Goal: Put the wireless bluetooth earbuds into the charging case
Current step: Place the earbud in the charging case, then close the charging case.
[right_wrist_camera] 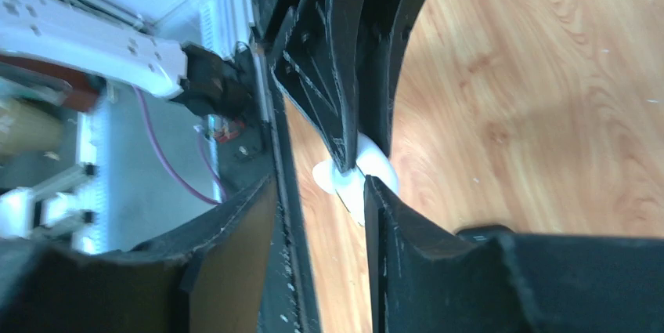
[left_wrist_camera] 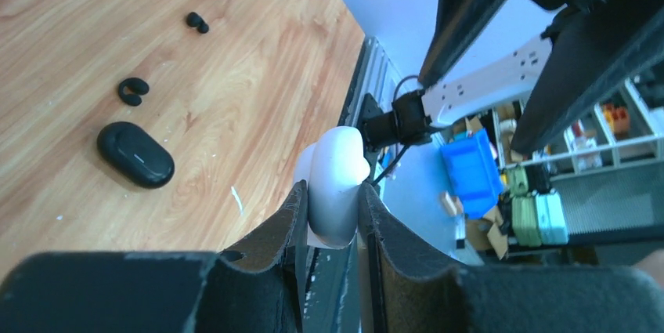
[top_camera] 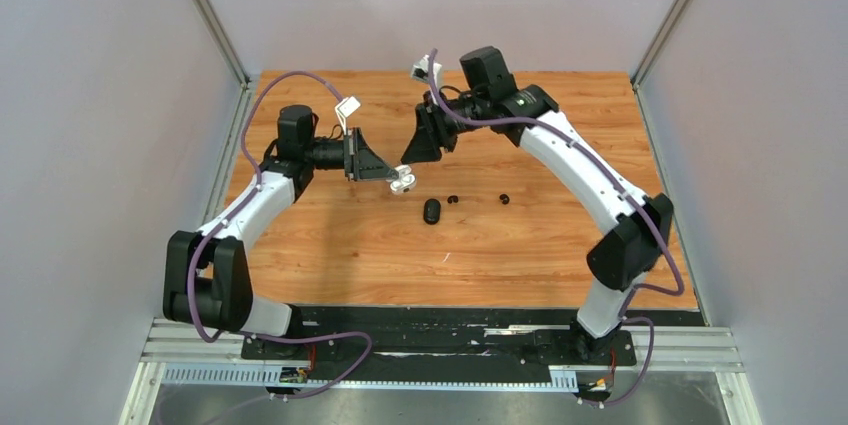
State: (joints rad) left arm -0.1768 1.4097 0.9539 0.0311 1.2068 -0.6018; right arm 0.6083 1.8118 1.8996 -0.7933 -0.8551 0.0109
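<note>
My left gripper (top_camera: 392, 175) is shut on a white charging case (top_camera: 403, 181) and holds it above the table; in the left wrist view the case (left_wrist_camera: 337, 162) sits pinched between both pads. My right gripper (top_camera: 411, 153) is open and empty, just above and right of that case. In the right wrist view the case (right_wrist_camera: 374, 168) shows beyond my right fingertips. A closed black case (top_camera: 431, 211) lies on the table below them. Two black earbuds (top_camera: 453, 199) (top_camera: 504, 199) lie to its right in the top view, but above it in the left wrist view (left_wrist_camera: 133, 90) (left_wrist_camera: 197, 22). No white earbuds show.
The wooden table (top_camera: 330, 245) is walled by grey panels on the left, right and back. A tiny white fleck (top_camera: 446, 258) lies in front of the black case (left_wrist_camera: 135, 154). A metal rail runs along the table's near edge (top_camera: 450, 330).
</note>
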